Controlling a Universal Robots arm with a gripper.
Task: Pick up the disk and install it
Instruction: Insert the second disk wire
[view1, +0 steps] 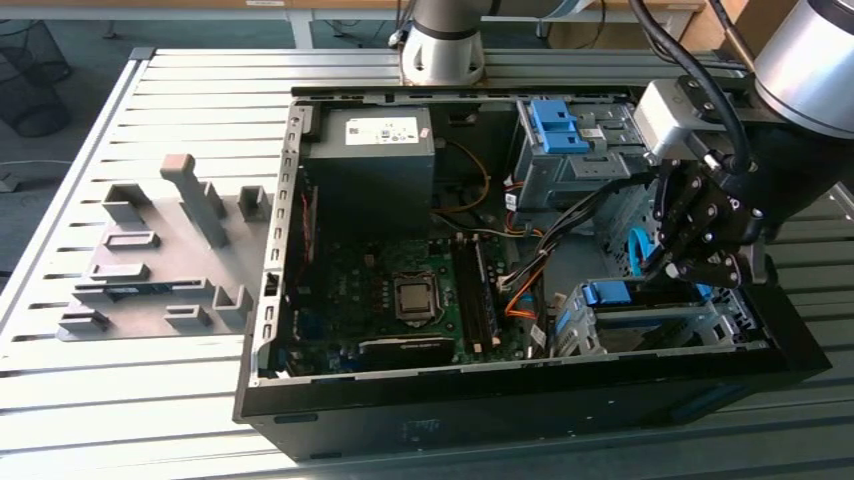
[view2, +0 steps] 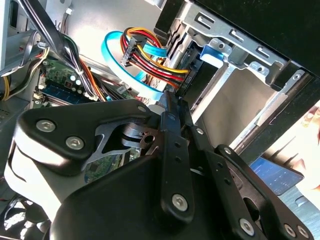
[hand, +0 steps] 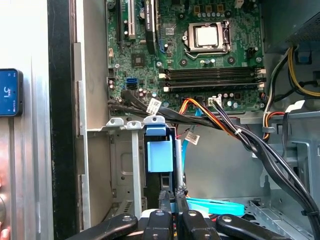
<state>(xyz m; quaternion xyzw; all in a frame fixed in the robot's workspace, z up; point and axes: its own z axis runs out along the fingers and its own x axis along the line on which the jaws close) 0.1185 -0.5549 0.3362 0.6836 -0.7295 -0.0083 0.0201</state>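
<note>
Slatted grey metal bench (view1: 160, 400), open black computer case (view1: 534, 410): black pincer (hand: 173, 200), fingers pressed together, just behind blue-framed silver disk (hand: 160, 156) seated in drive cage (hand: 125, 165); installing step, apparently needing final seating push.

We see a black gripper (view1: 714, 262) over a black computer case (view1: 534, 400) on a pale grey slatted table (view1: 160, 400). The motherboard (hand: 200, 50) is dark green with a silver processor (hand: 208, 36). The drive carrier (hand: 159, 150) is bright blue in a grey metal cage (hand: 125, 165). Cables (view2: 150, 55) run red, yellow, orange and black beside a light blue ribbon (view2: 112, 55).
</note>
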